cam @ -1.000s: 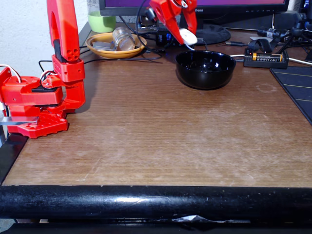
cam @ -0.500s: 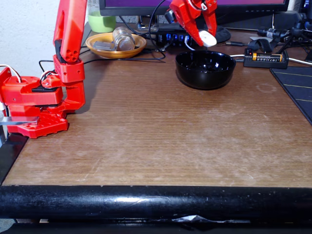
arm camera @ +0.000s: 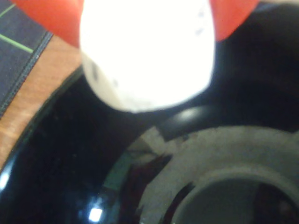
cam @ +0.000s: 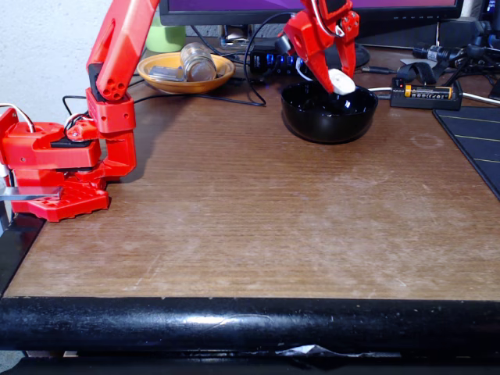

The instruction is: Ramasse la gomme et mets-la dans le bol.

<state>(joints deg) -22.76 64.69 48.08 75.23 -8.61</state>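
Gripper (cam: 340,80): clamped on the eraser, red fingers (arm camera: 51,21) pressing it from both sides in the wrist view; poised over the bowl's opening, tips at about rim level.
Eraser (cam: 341,81): white, pinched at the fingertips with its rounded end poking out below; hanging above the bowl's interior, toward the right of centre in the fixed view, apart from the glossy bottom (arm camera: 140,56).
Bowl (cam: 308,117): black, glossy, upright on the wooden table (cam: 250,219); empty inside as far as the wrist view shows (arm camera: 56,177), only reflections on the curved wall.
Why held so: kept pinched until well inside the rim, likely so that a release drops it into the bowl and not onto the edge.
Arm (cam: 117,47): red, rising from its base far left of the bowl and reaching across to it.
Orange dish (cam: 183,82): behind and left of the bowl, well apart, holding a jar; no part in the task.
Battery holder (cam: 426,94): just right of the bowl, clear of the gripper.
Stage: carrying done by the look of it; release not yet made.
Risk: light eraser, hard slick bowl, so possibly a bounce if let go from too high.
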